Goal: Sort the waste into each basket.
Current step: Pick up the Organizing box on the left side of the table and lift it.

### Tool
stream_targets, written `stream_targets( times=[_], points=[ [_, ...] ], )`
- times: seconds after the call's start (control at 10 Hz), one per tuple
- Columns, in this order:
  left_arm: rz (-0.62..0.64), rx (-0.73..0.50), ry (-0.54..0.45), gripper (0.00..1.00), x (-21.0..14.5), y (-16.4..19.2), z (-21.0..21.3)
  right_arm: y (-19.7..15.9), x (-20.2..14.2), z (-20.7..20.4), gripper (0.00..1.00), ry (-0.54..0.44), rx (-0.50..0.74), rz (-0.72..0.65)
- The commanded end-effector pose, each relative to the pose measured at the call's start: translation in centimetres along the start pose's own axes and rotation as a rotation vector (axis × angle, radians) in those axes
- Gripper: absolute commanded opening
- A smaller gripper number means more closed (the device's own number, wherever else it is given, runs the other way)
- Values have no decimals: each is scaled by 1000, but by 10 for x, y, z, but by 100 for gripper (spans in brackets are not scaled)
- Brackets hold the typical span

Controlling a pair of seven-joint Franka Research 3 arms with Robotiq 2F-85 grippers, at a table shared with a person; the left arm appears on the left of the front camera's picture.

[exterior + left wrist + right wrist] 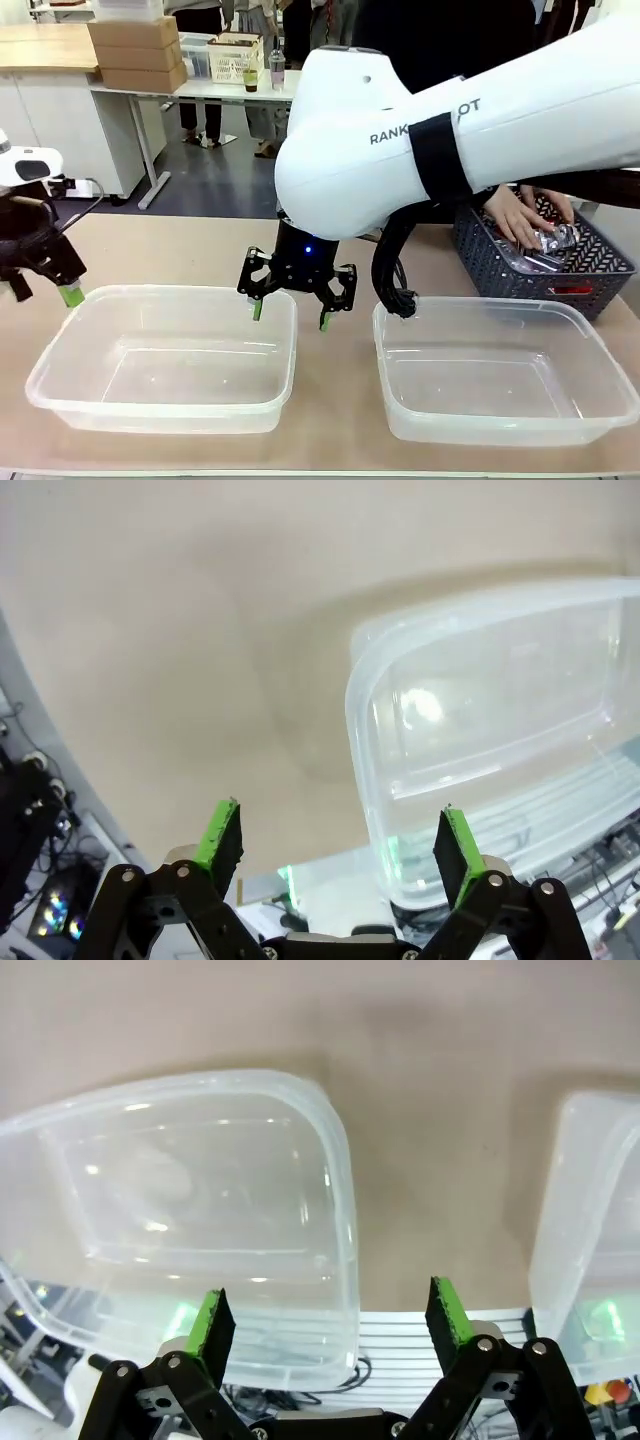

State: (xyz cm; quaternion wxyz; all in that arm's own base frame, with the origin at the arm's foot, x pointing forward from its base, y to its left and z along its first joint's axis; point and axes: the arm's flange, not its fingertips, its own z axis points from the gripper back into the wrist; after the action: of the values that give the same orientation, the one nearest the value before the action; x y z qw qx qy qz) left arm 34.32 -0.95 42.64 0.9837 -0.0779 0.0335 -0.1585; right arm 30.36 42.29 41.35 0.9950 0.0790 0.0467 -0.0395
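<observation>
In the front view your right fingers [257,308] hang spread wide and empty at frame centre, over the far right corner of the left tub [160,292] and the gap before the right tub [480,305]. That view also gives you the waste [552,240]: crushed cans in the dark basket [495,265] at right, under a person's hands [520,215]. The left wrist view adds your left fingers [222,840], wide and empty, over bare tabletop [150,630] beside a tub corner.

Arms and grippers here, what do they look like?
Right arm: glossy white shell, black strap band, partly covered dark lettering, black cable loop at the wrist, blue light. Right gripper and left gripper: black linkage fingers, bright green pads. Left arm: white wrist, thin black cable.
</observation>
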Motion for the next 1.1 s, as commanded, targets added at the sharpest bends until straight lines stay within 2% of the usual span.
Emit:
stream_targets(
  times=[0.0,0.2,0.4,0.7,0.8,0.9,1.0],
  points=[
    [14,44,-35,100,-3,-16,-31,14,13,-20,100,-1,-35,-65],
    [8,38,9,100,-8,-12,-53,13,16,-27,100,3,-27,-91],
    [58,62,72,100,-16,-6,-73,11,21,-35,100,8,-25,-113],
    [81,51,30,100,-20,-4,-83,14,26,-43,100,35,-43,-111],
    [62,73,16,43,-19,-6,-83,14,26,-43,42,48,-50,-108],
    [53,49,13,41,-18,-7,-83,15,26,-42,42,61,-51,-98],
    [47,47,3,0,-19,-7,-83,14,25,-42,0,68,-63,-92]
  ],
)
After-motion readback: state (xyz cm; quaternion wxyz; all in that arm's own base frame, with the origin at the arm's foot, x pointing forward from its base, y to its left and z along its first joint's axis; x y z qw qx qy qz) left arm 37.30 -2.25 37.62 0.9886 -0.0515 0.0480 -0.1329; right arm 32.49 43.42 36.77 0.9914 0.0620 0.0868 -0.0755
